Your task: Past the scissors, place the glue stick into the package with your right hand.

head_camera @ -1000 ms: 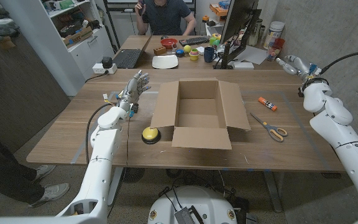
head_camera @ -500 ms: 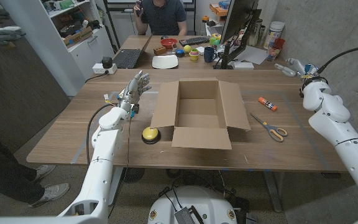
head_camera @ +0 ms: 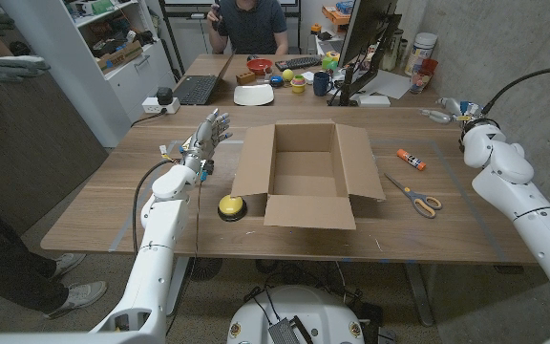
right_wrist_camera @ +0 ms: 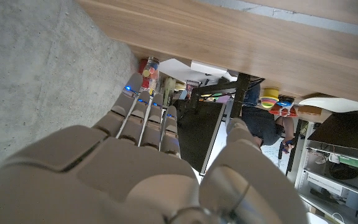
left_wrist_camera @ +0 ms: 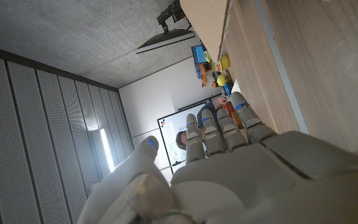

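Wooden table (head_camera: 113,196) with box (head_camera: 306,174), scissors (head_camera: 413,195), glue stick (head_camera: 411,160)

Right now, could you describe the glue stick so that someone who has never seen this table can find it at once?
Start at the open cardboard box in the middle of the wooden table and look to the robot's right of it. There, on the bare wood, lies the glue stick, farther from the robot than the scissors. It is a short white tube with orange ends, while the scissors are long, with yellow handles.
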Available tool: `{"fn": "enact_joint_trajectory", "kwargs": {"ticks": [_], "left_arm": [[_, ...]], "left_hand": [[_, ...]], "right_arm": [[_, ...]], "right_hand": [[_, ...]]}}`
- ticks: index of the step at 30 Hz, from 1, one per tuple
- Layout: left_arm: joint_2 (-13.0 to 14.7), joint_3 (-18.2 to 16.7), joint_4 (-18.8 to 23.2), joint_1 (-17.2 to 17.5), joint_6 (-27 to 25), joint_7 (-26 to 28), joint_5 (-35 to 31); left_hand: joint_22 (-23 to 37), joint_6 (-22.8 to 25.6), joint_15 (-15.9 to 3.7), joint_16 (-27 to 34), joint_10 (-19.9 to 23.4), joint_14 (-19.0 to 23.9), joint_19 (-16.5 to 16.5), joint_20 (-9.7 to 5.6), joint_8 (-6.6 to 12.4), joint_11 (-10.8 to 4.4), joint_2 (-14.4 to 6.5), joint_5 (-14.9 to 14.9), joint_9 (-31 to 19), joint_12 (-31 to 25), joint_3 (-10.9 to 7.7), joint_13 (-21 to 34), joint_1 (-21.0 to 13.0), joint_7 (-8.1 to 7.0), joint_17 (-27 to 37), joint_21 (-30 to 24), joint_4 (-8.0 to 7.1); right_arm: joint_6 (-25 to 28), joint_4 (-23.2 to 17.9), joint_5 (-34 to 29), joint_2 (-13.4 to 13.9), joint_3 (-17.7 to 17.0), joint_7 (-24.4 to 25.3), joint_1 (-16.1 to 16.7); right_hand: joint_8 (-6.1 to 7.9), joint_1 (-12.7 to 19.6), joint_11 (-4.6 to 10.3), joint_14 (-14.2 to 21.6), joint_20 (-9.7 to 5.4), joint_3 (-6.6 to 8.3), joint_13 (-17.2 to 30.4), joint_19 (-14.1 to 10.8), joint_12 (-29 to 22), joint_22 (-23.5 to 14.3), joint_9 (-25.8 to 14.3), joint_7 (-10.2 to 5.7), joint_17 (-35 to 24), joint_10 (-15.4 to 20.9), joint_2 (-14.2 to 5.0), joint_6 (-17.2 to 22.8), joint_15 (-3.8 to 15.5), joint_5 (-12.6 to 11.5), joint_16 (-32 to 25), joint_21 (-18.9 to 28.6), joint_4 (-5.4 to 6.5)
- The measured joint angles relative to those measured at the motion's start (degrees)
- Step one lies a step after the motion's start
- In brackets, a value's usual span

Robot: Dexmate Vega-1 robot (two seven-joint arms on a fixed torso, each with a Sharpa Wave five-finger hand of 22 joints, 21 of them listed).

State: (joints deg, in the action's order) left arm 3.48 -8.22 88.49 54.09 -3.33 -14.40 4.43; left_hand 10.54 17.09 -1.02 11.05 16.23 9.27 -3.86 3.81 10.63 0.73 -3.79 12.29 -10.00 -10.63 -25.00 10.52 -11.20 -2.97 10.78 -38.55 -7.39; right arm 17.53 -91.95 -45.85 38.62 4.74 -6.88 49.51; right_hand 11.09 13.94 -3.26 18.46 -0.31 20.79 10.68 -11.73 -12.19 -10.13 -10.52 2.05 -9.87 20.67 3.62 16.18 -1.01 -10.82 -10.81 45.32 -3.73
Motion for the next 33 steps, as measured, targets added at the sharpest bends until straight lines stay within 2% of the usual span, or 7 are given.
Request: {"fn": "enact_joint_trajectory", "kwargs": {"ticks": [6,12,13,25,33], "left_arm": [[0.06,0.12,0.01,0.0,0.0,0.03,-0.03],[0.06,0.12,0.01,0.0,0.0,0.05,-0.06],[0.15,0.22,0.01,0.0,0.0,0.06,-0.07],[0.3,0.25,0.2,0.0,-0.23,-0.19,-0.05],[0.4,0.22,0.37,0.1,-0.35,-0.26,-0.01]], "left_hand": [[0.0,0.0,0.0,0.0,0.0,0.0,0.0,0.0,0.0,0.0,0.0,0.0,0.0,0.0,0.0,0.0,0.0,0.0,0.0,0.21,0.0],[0.0,0.0,0.0,0.0,0.0,0.0,0.0,0.0,0.0,0.0,0.0,0.0,0.0,0.0,0.17,0.0,0.0,0.0,0.0,0.21,-0.17],[-0.01,0.0,0.0,0.0,0.0,0.0,0.0,0.0,0.0,0.0,0.0,0.0,0.0,0.0,0.2,0.0,0.0,0.0,0.0,0.21,-0.21],[-0.01,0.0,0.0,0.0,0.0,0.0,0.0,0.0,0.0,0.0,0.31,0.0,0.0,0.0,0.24,0.0,0.31,0.0,0.0,0.21,-0.24],[-0.01,0.0,0.0,0.0,0.0,0.0,0.0,0.0,0.0,0.0,0.31,0.0,0.0,0.0,0.23,0.0,0.31,0.0,-0.01,0.21,-0.24]], "right_arm": [[0.66,0.42,-0.29,0.55,1.0,-1.46,-0.35],[0.66,0.54,-0.29,1.39,2.3,-1.46,-0.54],[1.8,0.54,-1.44,1.43,2.35,-3.51,-0.54],[2.9,0.51,-2.88,2.57,4.46,-6.19,-0.63],[3.32,0.6,-3.85,3.12,6.01,-7.68,-1.03]], "right_hand": [[0.0,0.53,0.08,0.39,-0.08,-0.39,0.0,-0.91,0.0,0.0,0.0,0.0,-0.15,0.08,0.53,0.0,0.38,0.0,0.0,0.0,-0.38],[0.0,1.44,0.52,1.74,-0.01,-1.03,0.14,-3.1,-0.45,-0.16,0.0,0.0,-0.15,0.53,1.44,0.0,0.93,-0.23,-0.26,0.27,-1.03],[0.0,1.48,0.64,1.83,-0.08,-1.17,0.13,-3.4,-0.45,-0.16,0.0,0.0,-0.15,0.64,1.48,0.0,1.02,-0.23,-0.26,0.28,-1.17],[0.0,2.17,0.71,1.82,-0.1,-1.47,0.13,-3.38,-0.45,-0.16,0.0,0.0,-0.15,0.72,2.17,-0.01,1.02,-0.64,-0.26,0.28,-1.83],[0.2,2.77,0.71,1.84,0.2,-1.71,0.13,-3.69,-0.45,-0.15,0.0,-0.75,-0.14,0.72,2.77,0.75,1.03,-0.85,-0.26,0.27,-2.06]]}}
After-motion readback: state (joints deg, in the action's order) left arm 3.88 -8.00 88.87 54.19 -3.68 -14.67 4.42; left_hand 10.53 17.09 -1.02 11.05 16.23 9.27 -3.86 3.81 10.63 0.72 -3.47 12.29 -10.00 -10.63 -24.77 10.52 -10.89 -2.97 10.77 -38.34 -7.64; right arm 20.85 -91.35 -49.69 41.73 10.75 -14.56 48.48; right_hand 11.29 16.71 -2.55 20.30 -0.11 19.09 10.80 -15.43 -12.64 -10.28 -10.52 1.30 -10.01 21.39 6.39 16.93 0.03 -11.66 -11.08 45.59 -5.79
